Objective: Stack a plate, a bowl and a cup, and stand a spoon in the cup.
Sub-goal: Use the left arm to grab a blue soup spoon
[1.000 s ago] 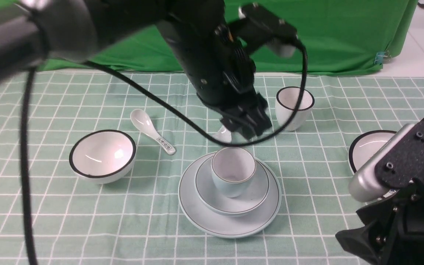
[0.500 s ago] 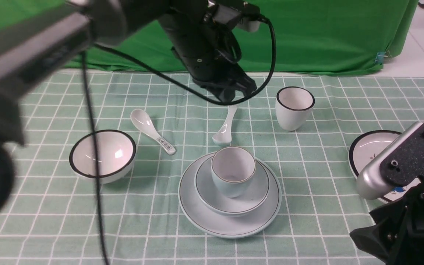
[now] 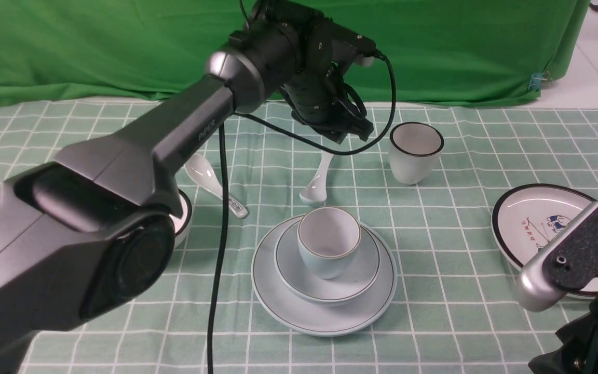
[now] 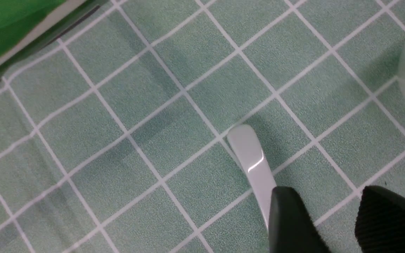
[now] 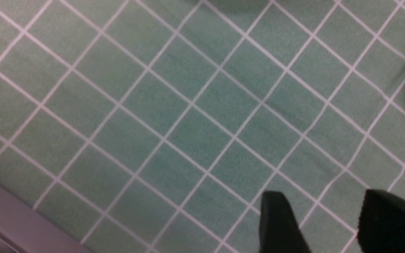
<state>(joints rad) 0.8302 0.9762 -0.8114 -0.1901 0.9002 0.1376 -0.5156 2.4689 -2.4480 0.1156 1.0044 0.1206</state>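
The plate (image 3: 325, 317) lies at the cloth's middle with the bowl (image 3: 353, 280) on it and the cup (image 3: 328, 244) standing upright in the bowl. Just behind the stack the spoon (image 3: 317, 182) lies flat on the cloth, its handle (image 4: 250, 158) pointing away from me. My left gripper (image 3: 350, 136) hangs open over the handle's far end. In the left wrist view the left gripper (image 4: 329, 196) has one finger (image 4: 290, 218) covering the handle, with only cloth between the jaws. My right gripper (image 5: 332, 214) is open over bare cloth at the near right.
A black-rimmed white cup (image 3: 416, 150) stands right of the left gripper. A cartoon plate (image 3: 538, 218) lies at the right, behind my right arm (image 3: 579, 270). A marked white spoon (image 3: 211, 179) and a black-rimmed bowl (image 3: 186, 208), mostly hidden by my left arm, are at the left.
My left gripper has come forward and down to the spoon handle's far end. The spoon lies where it did. My right arm has sunk toward the near right corner.
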